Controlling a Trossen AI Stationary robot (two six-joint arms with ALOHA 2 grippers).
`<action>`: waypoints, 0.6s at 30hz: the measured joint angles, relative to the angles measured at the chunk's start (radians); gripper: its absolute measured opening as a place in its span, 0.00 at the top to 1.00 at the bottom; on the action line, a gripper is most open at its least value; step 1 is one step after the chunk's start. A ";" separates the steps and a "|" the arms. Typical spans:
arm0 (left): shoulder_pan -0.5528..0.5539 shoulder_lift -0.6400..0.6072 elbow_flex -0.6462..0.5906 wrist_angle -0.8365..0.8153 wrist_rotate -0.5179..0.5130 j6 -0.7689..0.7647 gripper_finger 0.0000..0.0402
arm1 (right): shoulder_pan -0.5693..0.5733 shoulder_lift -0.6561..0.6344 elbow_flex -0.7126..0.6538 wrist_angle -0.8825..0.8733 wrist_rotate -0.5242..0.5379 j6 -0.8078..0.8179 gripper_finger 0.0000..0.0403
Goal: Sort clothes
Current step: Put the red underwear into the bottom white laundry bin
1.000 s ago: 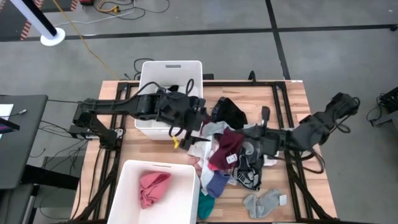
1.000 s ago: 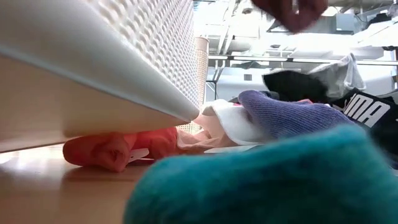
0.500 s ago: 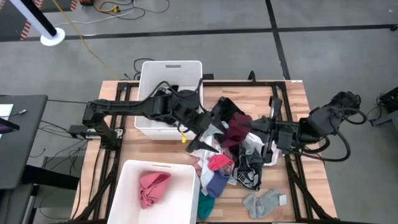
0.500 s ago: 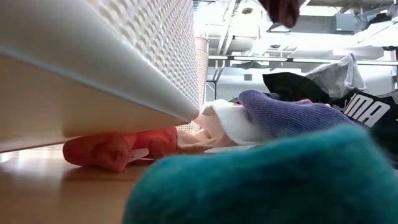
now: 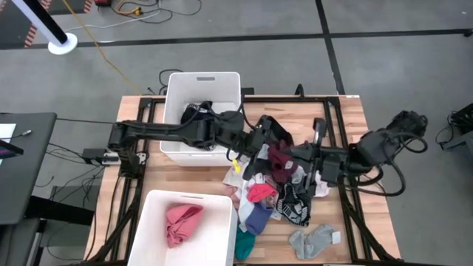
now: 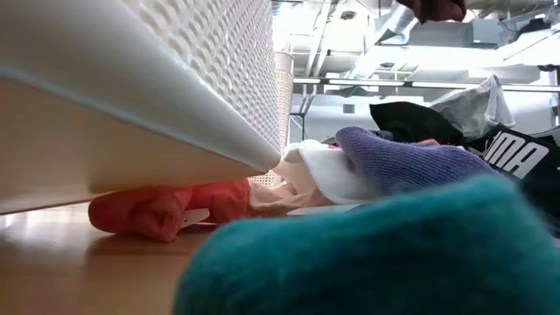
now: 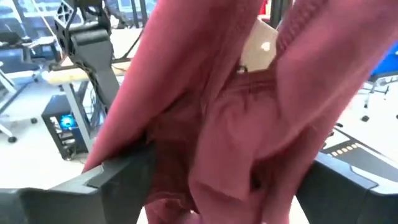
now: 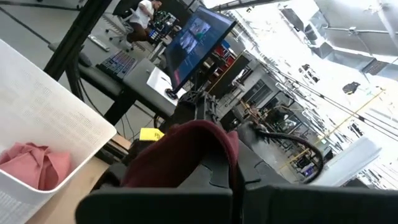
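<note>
While the right gripper point(image 5: 290, 157) stays pinched on the soft maroon garment point(image 5: 279, 158), close your wide-open left gripper point(image 5: 256, 150) squarely around its hanging fold before release.

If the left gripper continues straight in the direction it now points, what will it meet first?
The maroon garment. The left gripper, open, faces it where it hangs from the shut right gripper above the pile; the cloth already lies between its fingers, though contact is unclear.
</note>
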 joint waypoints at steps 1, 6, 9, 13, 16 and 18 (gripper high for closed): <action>-0.001 0.002 0.000 0.011 -0.001 0.005 0.19 | -0.007 0.009 0.000 0.002 -0.008 0.001 1.00; -0.004 0.002 0.000 0.024 -0.002 0.020 0.34 | -0.028 0.059 0.000 0.016 -0.029 0.001 1.00; -0.004 0.002 0.000 0.019 -0.002 0.038 0.46 | -0.032 0.086 0.000 0.015 -0.030 0.012 1.00; -0.004 -0.003 0.000 -0.017 -0.003 0.087 0.66 | -0.018 0.104 0.000 0.012 -0.030 0.037 0.98; -0.004 -0.005 0.000 -0.076 -0.002 0.136 0.85 | 0.001 0.104 0.000 0.005 -0.030 0.067 0.97; -0.004 -0.012 0.000 -0.118 -0.001 0.162 0.95 | 0.019 0.102 0.000 -0.015 -0.029 0.095 0.95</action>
